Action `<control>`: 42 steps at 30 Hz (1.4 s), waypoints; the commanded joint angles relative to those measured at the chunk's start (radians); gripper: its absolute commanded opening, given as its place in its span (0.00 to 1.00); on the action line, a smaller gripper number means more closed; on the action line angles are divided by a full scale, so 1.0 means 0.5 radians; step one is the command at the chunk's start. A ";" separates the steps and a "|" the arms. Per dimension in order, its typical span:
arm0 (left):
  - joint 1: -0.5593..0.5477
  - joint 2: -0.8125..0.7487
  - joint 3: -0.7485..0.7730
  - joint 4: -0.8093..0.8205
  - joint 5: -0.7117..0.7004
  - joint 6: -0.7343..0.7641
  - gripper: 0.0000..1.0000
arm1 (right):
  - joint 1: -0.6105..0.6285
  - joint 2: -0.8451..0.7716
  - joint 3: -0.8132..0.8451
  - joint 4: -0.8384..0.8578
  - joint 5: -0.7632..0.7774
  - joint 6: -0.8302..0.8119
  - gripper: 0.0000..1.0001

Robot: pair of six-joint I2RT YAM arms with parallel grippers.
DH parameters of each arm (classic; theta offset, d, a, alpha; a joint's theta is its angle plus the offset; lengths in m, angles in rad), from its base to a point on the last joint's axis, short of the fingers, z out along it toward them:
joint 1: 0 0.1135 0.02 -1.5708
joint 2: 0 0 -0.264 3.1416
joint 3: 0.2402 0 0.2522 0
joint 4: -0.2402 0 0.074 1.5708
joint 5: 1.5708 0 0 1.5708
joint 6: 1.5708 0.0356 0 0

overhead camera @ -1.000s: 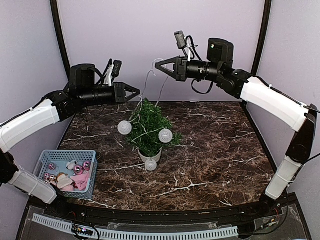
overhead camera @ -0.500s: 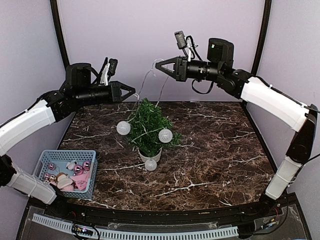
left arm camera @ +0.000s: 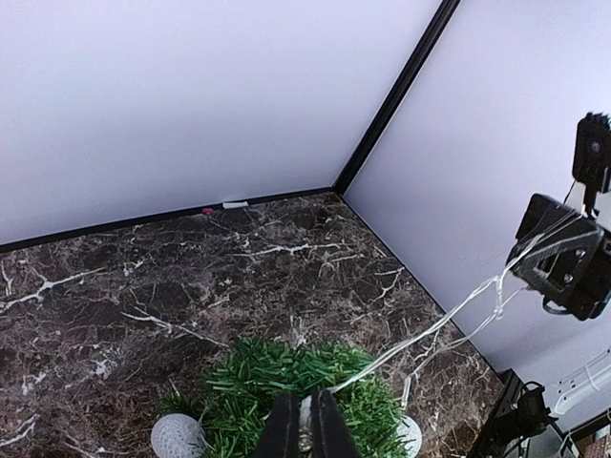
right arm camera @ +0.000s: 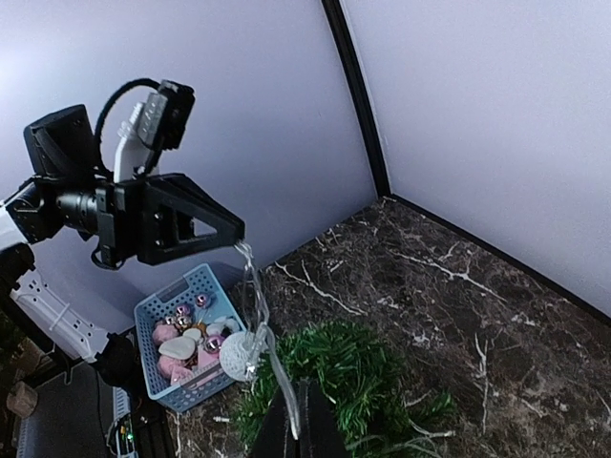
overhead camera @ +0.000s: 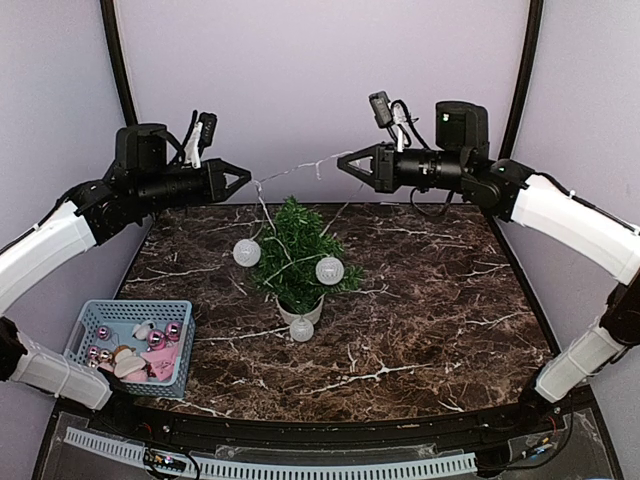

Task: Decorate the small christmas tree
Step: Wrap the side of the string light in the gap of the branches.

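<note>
One light string [overhead camera: 296,170], pinched at either end by fully closed left fingers [overhead camera: 236,179] and right fingers [overhead camera: 352,165]; stretched above tree [overhead camera: 300,250], likely for draping over branches.

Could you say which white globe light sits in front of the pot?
The white globe light lowest in the top view; the others flank the green tree.

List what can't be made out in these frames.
- Top external: how the light string runs inside the small christmas tree. The wire is too thin to follow among the needles.
- Top external: the basket contents beyond pink baubles. The pale pieces are too small to identify.
- Left wrist: the pot, hidden under the branches.
- Right wrist: the right gripper pinch on the string, cut off by the bottom edge.
</note>
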 commanded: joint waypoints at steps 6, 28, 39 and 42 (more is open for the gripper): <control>0.070 -0.114 -0.003 0.060 0.142 -0.037 0.00 | -0.005 -0.141 -0.201 -0.053 0.236 0.010 0.00; 0.108 -0.186 -0.180 0.093 0.352 -0.130 0.10 | -0.006 -0.038 -0.231 -0.029 0.216 0.042 0.00; 0.108 -0.038 -0.172 0.020 0.399 -0.076 0.31 | -0.006 -0.035 -0.225 0.046 0.118 0.073 0.00; 0.111 0.022 -0.153 0.055 0.346 -0.119 0.27 | -0.006 -0.037 -0.231 0.058 0.107 0.083 0.00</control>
